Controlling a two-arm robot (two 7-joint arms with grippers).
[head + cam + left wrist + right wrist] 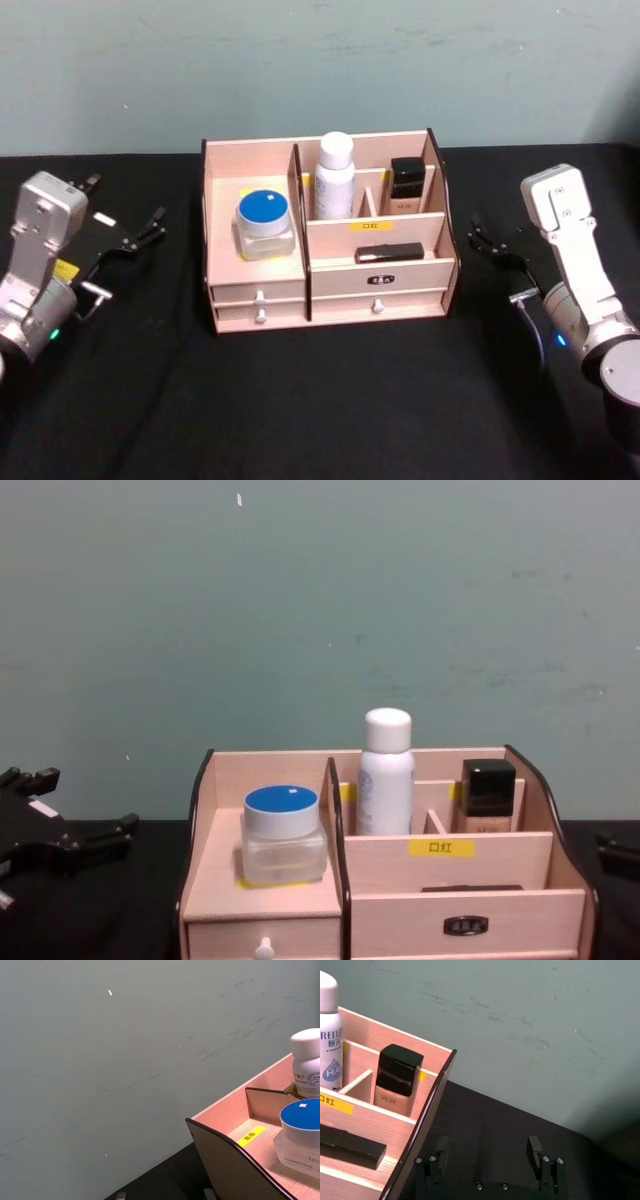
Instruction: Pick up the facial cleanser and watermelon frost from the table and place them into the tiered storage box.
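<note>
On the black table, the wide light-wood tiered storage box (330, 240) with dark curved side panels stands centred, already holding a blue-lidded clear glass jar (265, 224) in its left bay, a tall white bottle (334, 176) upright in a far middle slot, a black-capped beige tube (405, 185) at far right, and a flat black stick (389, 253) on the near right shelf. Which of these are the facial cleanser and the watermelon frost I cannot tell for sure, but nothing loose lies on the cloth. The left gripper (140, 234) waits well left of the box with its claw spread wide and empty; the right gripper (492, 245) sits near the right panel, likewise wide and empty. Risk now lies mainly in stray motion: a right-arm swing inward could strike that panel and topple the tall bottle.
</note>
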